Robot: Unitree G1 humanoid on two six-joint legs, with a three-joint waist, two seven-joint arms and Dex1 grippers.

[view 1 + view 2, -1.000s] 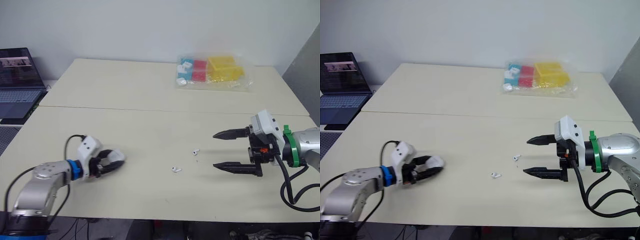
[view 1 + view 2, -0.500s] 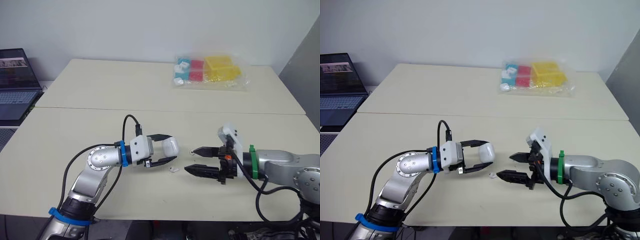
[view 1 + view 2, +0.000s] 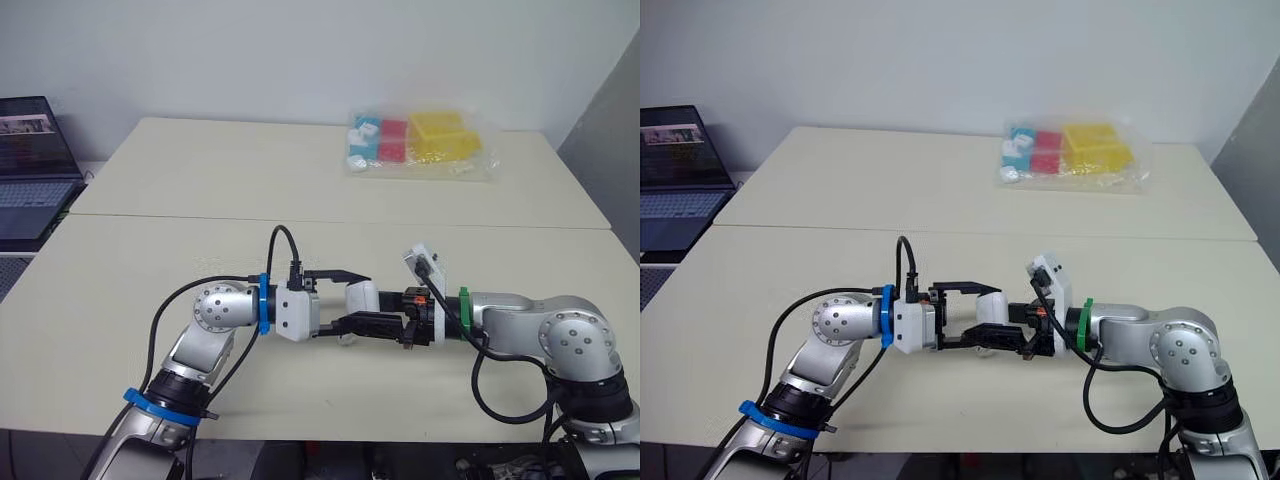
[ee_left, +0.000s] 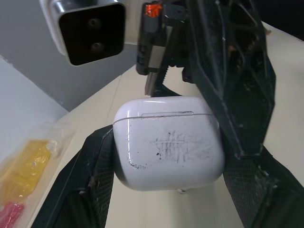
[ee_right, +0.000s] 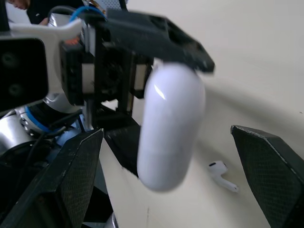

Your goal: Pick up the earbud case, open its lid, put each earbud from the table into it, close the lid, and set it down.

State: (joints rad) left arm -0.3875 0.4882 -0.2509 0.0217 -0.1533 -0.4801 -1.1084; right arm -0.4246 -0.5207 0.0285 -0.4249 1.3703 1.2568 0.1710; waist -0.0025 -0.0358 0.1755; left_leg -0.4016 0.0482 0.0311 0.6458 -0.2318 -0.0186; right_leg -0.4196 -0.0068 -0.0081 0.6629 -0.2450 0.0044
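Left wrist view shows the left gripper (image 3: 361,298) clamping the closed earbud case (image 4: 168,142) just over the table (image 3: 200,160), the right gripper (image 5: 166,137) spread around it, where a clumsy pry at the lid could knock it loose.

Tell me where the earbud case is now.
Head views show the earbud case clamped in the left gripper over the middle of the near table, between the right gripper's open fingers; one earbud lies just beneath.

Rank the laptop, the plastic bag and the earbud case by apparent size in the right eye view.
1. Laptop, though cut off at the picture's edge.
2. Plastic bag, nearly alike, so unsure.
3. Earbud case, clearly smallest.
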